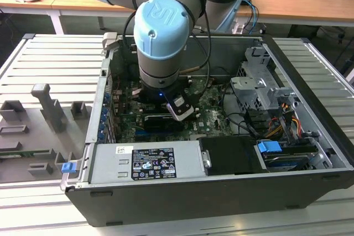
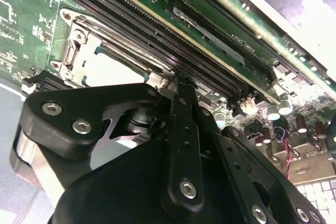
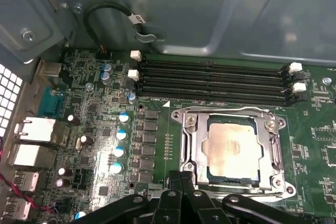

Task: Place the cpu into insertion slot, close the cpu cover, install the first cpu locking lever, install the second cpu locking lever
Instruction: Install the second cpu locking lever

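Lying in insertion slot [image 3: 233, 148] under closed cpu cover [image 3: 190, 145], cpu [image 3: 233, 147] just beyond jaws; jaws shut, empty.

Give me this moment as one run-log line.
cpu: in insertion slot | cpu cover: closed over it | pincer: at cover edge

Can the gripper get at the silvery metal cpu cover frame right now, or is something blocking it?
Probably yes. The gripper sits at the edge of the silvery square cpu cover, which lies closed over the pale metal-faced cpu; nothing lies between them.
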`<action>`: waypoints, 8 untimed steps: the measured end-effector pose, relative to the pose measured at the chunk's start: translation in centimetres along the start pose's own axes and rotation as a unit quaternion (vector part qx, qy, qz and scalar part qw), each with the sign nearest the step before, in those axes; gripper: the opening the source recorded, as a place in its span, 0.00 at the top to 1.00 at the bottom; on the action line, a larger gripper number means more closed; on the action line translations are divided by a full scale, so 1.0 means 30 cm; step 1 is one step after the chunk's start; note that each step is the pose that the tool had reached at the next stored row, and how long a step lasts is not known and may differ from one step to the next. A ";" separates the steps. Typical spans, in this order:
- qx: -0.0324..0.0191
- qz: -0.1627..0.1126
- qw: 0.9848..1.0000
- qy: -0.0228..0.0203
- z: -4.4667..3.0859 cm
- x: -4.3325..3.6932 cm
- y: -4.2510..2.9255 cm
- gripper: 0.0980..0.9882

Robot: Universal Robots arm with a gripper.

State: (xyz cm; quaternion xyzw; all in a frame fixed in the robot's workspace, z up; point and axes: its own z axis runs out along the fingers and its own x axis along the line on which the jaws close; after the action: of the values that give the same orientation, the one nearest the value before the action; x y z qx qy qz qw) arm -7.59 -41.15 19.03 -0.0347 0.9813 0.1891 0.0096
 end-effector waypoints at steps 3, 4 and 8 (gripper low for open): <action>-0.002 0.000 1.000 0.000 0.000 0.005 0.000 0.99; -0.003 0.000 1.000 0.000 -0.006 0.007 0.003 0.99; -0.002 0.000 1.000 0.000 -0.025 0.007 0.011 0.99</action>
State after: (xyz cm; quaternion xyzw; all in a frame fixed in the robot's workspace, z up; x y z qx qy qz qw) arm -7.84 -41.15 19.85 -0.0347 0.9808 0.1915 0.0096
